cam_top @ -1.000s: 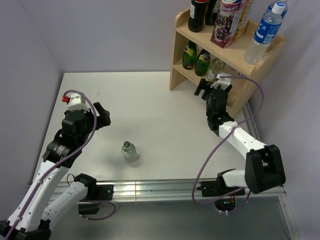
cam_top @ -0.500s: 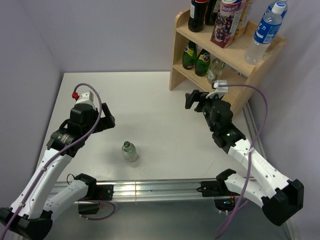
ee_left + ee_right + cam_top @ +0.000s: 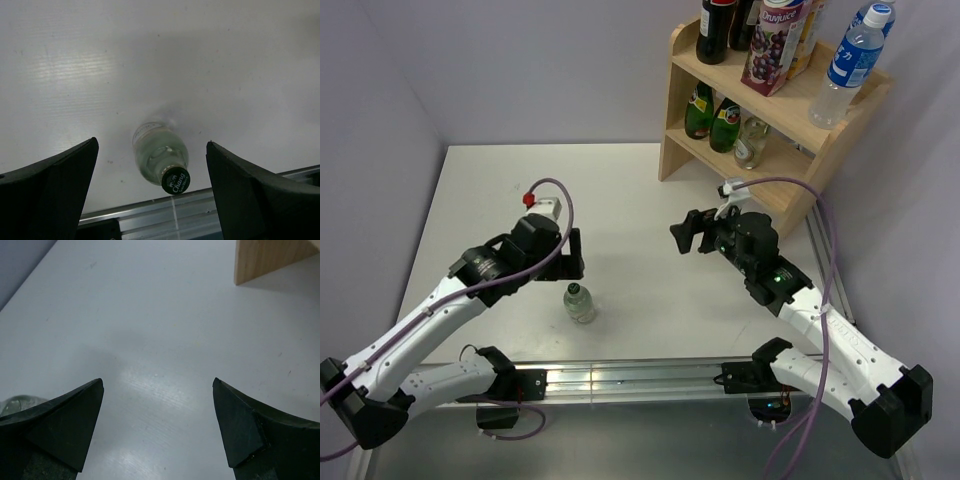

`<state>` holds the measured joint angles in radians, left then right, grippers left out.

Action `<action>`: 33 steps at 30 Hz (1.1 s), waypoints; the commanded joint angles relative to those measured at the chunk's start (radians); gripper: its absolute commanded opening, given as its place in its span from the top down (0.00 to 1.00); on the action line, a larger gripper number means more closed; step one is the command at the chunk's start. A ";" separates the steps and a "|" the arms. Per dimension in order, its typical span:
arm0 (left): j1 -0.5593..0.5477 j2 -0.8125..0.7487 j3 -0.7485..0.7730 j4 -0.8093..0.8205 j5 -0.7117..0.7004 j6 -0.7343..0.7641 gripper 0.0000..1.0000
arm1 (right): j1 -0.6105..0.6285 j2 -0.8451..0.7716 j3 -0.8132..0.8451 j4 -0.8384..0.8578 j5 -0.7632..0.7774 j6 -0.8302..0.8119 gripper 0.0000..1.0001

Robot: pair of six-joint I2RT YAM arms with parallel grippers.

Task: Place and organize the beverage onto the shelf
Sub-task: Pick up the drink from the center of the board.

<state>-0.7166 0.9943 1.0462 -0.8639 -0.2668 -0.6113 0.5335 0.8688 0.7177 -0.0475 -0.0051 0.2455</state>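
Note:
A small clear glass bottle with a dark green cap (image 3: 579, 302) stands upright on the white table near the front edge; it also shows in the left wrist view (image 3: 161, 161). My left gripper (image 3: 576, 268) is open and hovers just above and behind it, its fingers spread wide on either side. My right gripper (image 3: 685, 238) is open and empty over the table's middle, left of the wooden shelf (image 3: 832, 150). The shelf holds cola bottles (image 3: 716, 30), juice cartons (image 3: 775, 42) and a water bottle (image 3: 845, 70) on top, green bottles (image 3: 700, 110) and a clear bottle (image 3: 752, 140) below.
The shelf's side panel corner shows in the right wrist view (image 3: 270, 257). An aluminium rail (image 3: 620, 378) runs along the table's front edge, close in front of the lone bottle. Purple cables loop from both arms. Walls close in on the left and back.
My left gripper has swung right and forward until it is over the lone bottle. My right gripper has drawn back from the lower shelf, empty, toward the table's middle; the clear bottle stands there now.

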 commanded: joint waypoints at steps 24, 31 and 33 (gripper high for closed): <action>-0.242 0.168 0.035 -0.188 -0.210 -0.170 0.73 | 0.034 0.030 -0.031 -0.008 -0.088 -0.035 0.06; -0.242 0.164 0.060 -0.173 -0.248 -0.150 1.00 | 0.048 0.026 -0.044 0.024 -0.151 -0.031 0.06; -0.242 0.153 0.083 -0.169 -0.285 -0.148 1.00 | 0.051 0.024 -0.050 0.043 -0.221 -0.038 0.06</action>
<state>-0.9554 1.1595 1.0554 -1.0222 -0.4507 -0.7719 0.5720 0.8951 0.6792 -0.0597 -0.1295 0.2218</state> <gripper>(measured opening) 0.370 0.940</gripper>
